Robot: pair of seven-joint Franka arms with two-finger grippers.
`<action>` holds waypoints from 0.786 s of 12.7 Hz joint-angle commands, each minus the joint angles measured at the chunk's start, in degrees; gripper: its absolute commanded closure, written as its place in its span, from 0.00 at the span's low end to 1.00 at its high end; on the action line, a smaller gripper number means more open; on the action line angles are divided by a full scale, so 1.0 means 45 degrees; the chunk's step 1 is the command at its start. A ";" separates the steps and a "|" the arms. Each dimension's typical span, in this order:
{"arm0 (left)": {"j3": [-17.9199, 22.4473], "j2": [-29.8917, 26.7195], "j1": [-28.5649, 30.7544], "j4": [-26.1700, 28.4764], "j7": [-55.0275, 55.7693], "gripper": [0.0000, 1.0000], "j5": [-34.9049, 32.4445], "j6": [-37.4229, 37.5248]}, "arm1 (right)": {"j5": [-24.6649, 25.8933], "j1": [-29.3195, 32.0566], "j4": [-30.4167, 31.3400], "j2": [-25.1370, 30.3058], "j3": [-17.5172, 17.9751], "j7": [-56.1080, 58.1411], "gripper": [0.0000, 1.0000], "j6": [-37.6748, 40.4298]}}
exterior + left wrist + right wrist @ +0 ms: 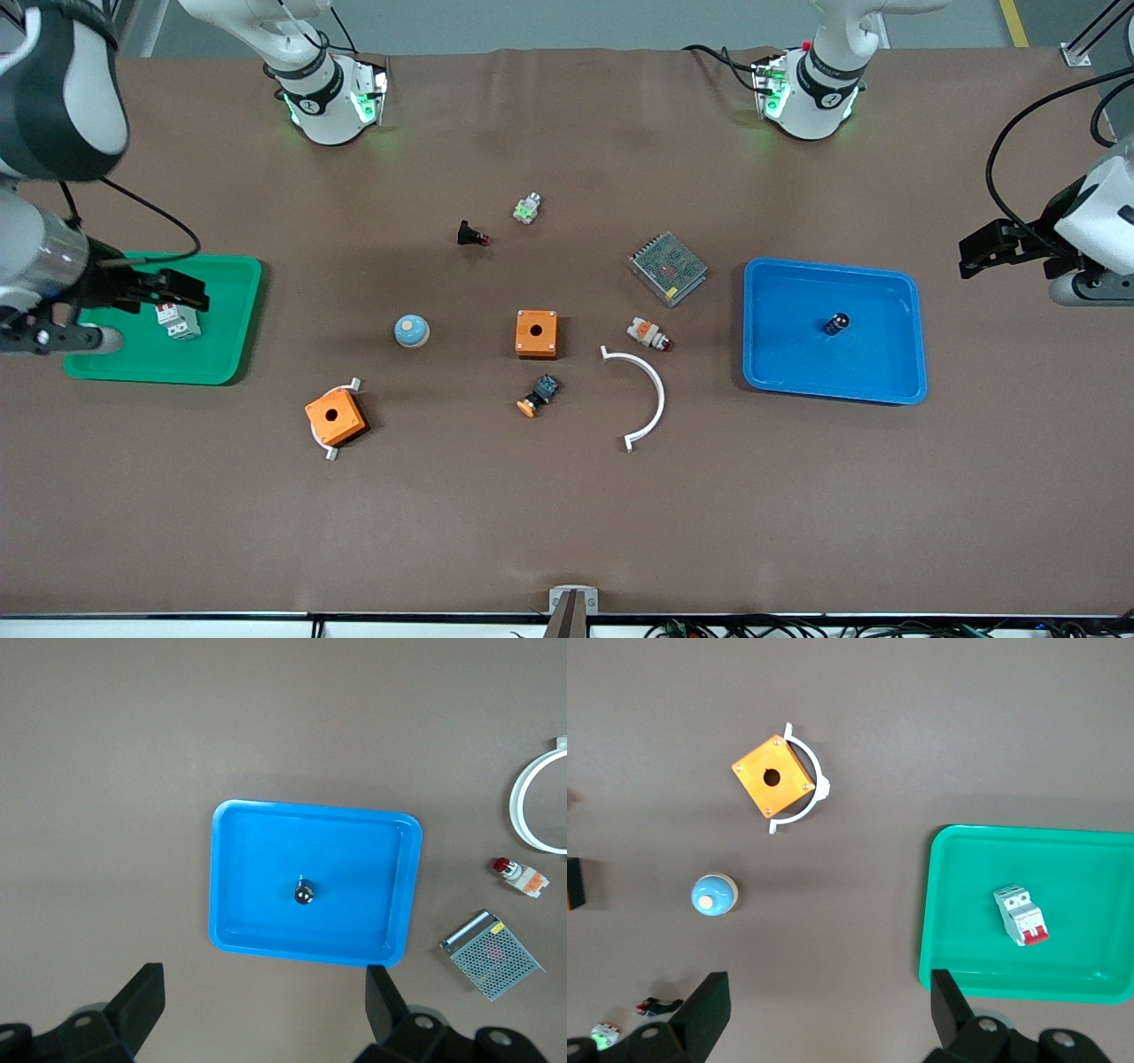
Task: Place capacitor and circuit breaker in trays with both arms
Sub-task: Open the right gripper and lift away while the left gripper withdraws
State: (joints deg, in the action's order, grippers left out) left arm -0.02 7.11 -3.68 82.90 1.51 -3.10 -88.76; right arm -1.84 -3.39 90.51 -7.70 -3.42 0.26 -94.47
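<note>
Two trays hold the two parts of the task, one at each end of the table. The capacitor point(836, 323) lies near the middle of the blue tray point(904, 292), which sits toward the left arm's end, about midway between the edge along the robots' bases and the edge nearest the front camera. The circuit breaker point(178, 321) lies on its side in the green tray point(239, 283) at the right arm's end, its long axis running roughly across the tray's short span, red levers at one end. The left gripper point(970, 257) hangs open and empty, up above the table edge just outside the blue tray; in the left wrist view its fingers point(142, 997) stand wide apart with the capacitor point(304, 893) between them but well clear. The right gripper point(190, 291) is over the green tray, near the breaker; its fingers point(709, 1005) are likewise spread and hold nothing, and the breaker point(1021, 914) lies apart from them inside the tray point(939, 904). Each part lies on the side of its own arm, so neither arm has to reach across. Both parts appear set down in trays, so the placing seems done or nearly so. Other parts, among them two orange boxes point(536, 333), are scattered mid-table.
</note>
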 commanded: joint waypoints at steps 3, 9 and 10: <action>0.0199 -0.0252 -0.0101 0.0094 -0.0179 0.00 0.0161 0.0037 | -0.0216 0.0050 0.0491 0.1727 -0.0119 -0.0214 0.00 0.0386; 0.0141 -0.0252 -0.0217 0.0016 -0.0062 0.00 0.0122 0.0057 | -0.0216 0.0148 0.2465 0.3487 -0.0197 -0.0214 0.00 -0.0297; 0.0121 -0.0252 -0.0238 0.0016 -0.0061 0.00 0.0122 0.0057 | -0.0216 0.0148 0.2484 0.3527 -0.0236 -0.0214 0.00 -0.0239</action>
State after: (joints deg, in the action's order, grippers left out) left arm 0.31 6.90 -4.03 82.79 1.28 -3.09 -88.76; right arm -1.86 -3.21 99.16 5.93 -4.52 0.14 -94.66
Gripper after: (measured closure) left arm 0.000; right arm 0.000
